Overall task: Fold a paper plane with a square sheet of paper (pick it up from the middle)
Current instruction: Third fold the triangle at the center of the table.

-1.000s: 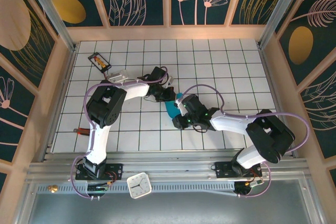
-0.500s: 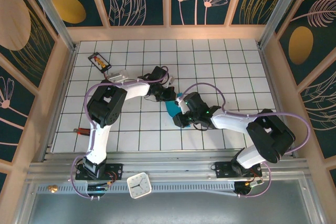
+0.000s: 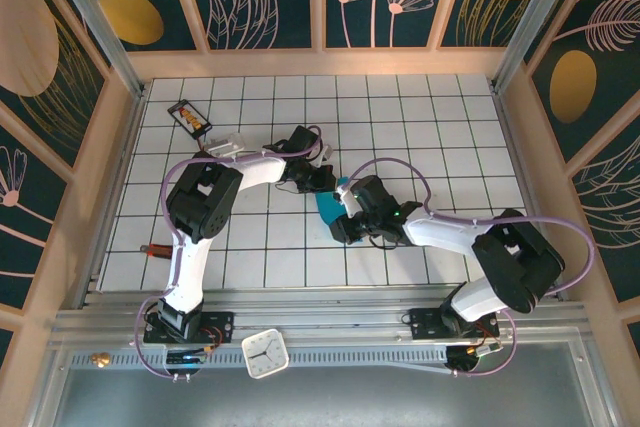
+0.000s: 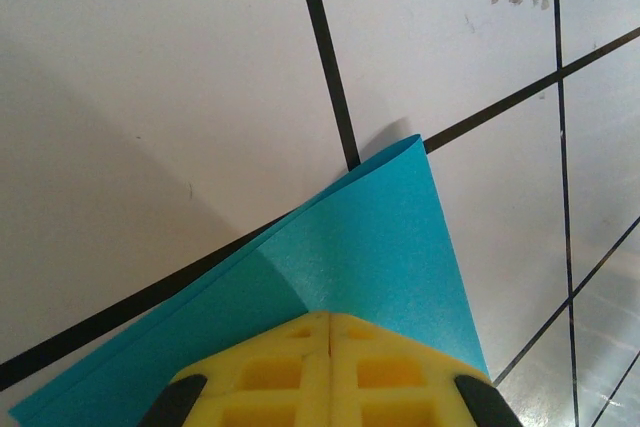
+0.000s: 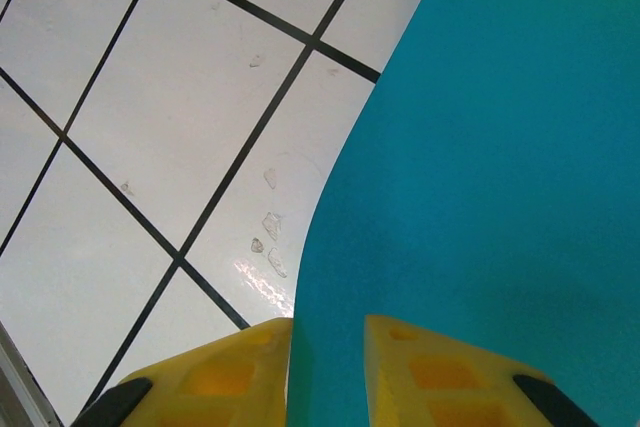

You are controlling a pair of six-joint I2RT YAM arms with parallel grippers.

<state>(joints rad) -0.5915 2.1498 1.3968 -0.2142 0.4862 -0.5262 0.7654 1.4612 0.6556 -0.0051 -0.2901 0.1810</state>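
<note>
Worktop (image 3: 420,117) layout: a white tiled surface with black grid lines. The left arm (image 3: 205,202) and the right arm (image 3: 505,267) reach in from the near edge and meet near its centre. Read this as a two-point hold in the making. Thin paper sags when held at one point, so a tool at each side lets you control it while a fold is worked. No plane shape is formed yet.

Left tool (image 4: 330,319): the yellow fingers (image 4: 270,372) press together with no gap and pinch the paper just behind one corner.

Right tool (image 5: 328,332): the fingers (image 5: 440,367) stand a narrow gap apart, and the paper's edge runs into that gap. They do not yet pinch the paper but merely straddle it, so verify a pinch before relying on that side.

The square sheet of paper (image 3: 327,207) sits between the two tools, well apart from the small black card (image 3: 190,117) at the far left. From above you see a small teal-blue patch, partly under the wrists. The surface is plain, matte and uniformly teal-blue (image 5: 480,147). In the right wrist view its free edge bows in a soft curve. In the left wrist view a second layer shows behind the first (image 4: 370,237), so treat the sheet as doubled there. Its corner lies over a grid line.
</note>
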